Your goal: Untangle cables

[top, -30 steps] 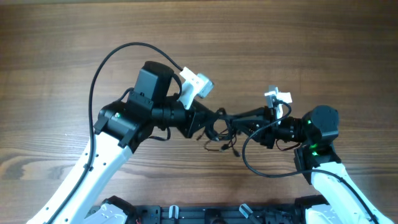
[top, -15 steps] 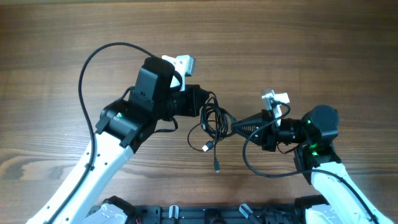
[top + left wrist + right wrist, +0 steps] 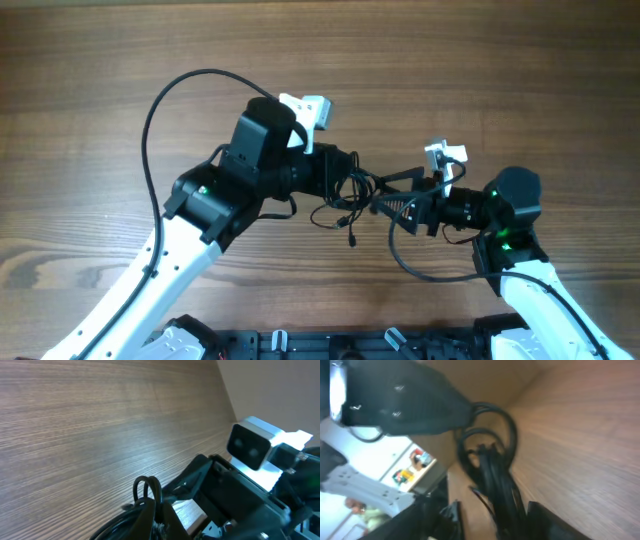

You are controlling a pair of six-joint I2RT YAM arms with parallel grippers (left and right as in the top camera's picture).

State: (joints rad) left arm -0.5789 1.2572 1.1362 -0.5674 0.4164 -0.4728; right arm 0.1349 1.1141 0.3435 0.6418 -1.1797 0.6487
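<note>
Left fingers [image 3: 338,170]: clenched on the cables [image 3: 350,198]. In the left wrist view a pair of narrow black loops rises directly out of the grip.

Right fingers [image 3: 398,206]: parted. In the right wrist view they stand on either side of the cord bundle, with bare wood showing between the bundle and each finger. This view is blurred, so contact lower down cannot be confirmed.

Cables: bunched in a tight tangle between the two sets of fingers, at the middle of the tabletop [image 3: 100,80]. Several loops overlap, and individual cords cannot be separated by eye. One loose strand drops toward the near edge and ends in a small plug end [image 3: 352,238] that is clear of the bunch. Whether the tangle touches the wood is not discernible.

Arms: they face each other tip to tip. The white camera housing [image 3: 252,446] on the right wrist sits close in front of the left wrist camera.
</note>
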